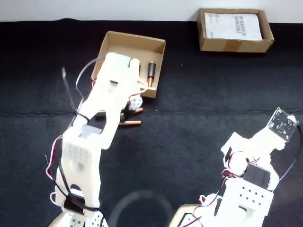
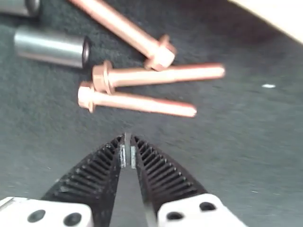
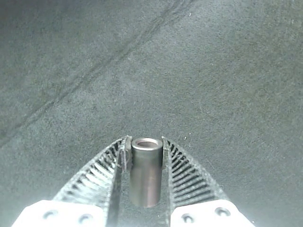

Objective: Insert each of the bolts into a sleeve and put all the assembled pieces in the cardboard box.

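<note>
A spare sleeve point(image 2: 49, 46) is lying beside three copper bolts point(image 2: 161, 74), just beyond the left gripper point(image 2: 127, 152), jaws being held together, empty. Another steel sleeve point(image 3: 146, 175) is being clamped by the right gripper point(image 3: 146, 144).

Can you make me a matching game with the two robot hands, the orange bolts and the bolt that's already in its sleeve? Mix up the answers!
Things:
1. left hand
2. right hand
3. loose bolts
4. assembled piece

States and places:
A. inside the cardboard box
B. shut on a sleeve
C. lying on the black mat
D. shut, holding nothing

Pairs: 1-D, 2-B, 3-C, 4-A
</note>
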### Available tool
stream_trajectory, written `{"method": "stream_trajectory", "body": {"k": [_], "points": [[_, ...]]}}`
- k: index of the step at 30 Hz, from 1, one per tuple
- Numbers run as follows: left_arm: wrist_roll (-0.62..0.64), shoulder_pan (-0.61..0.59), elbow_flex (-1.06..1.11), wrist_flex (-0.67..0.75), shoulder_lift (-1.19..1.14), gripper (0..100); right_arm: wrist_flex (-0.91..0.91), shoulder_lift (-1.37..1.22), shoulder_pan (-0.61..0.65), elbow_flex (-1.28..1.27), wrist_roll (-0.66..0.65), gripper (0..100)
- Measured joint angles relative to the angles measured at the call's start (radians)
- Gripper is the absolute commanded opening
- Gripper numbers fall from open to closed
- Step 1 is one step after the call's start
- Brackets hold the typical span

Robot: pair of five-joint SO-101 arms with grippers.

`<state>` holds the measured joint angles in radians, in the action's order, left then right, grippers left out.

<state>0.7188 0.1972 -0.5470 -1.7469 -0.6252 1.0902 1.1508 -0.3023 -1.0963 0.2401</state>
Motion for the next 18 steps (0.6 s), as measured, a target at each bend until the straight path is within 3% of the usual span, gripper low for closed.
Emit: {"method": "stream_trajectory", "body": {"k": [5, 11, 18], "points": [[0.11, 0.008, 0.028, -0.006, 0.107, 30, 0.0, 0.0, 0.025, 0.0, -0.017, 0.6], [0.27, 0.006, 0.189, -0.005, 0.135, 25, -0.006, 0.0, 0.097, 0.0, -0.017, 0.6], [0.301, -0.035, 0.285, 0.035, 0.137, 14, -0.068, 0.0, 0.206, 0.0, -0.017, 0.6]]}}
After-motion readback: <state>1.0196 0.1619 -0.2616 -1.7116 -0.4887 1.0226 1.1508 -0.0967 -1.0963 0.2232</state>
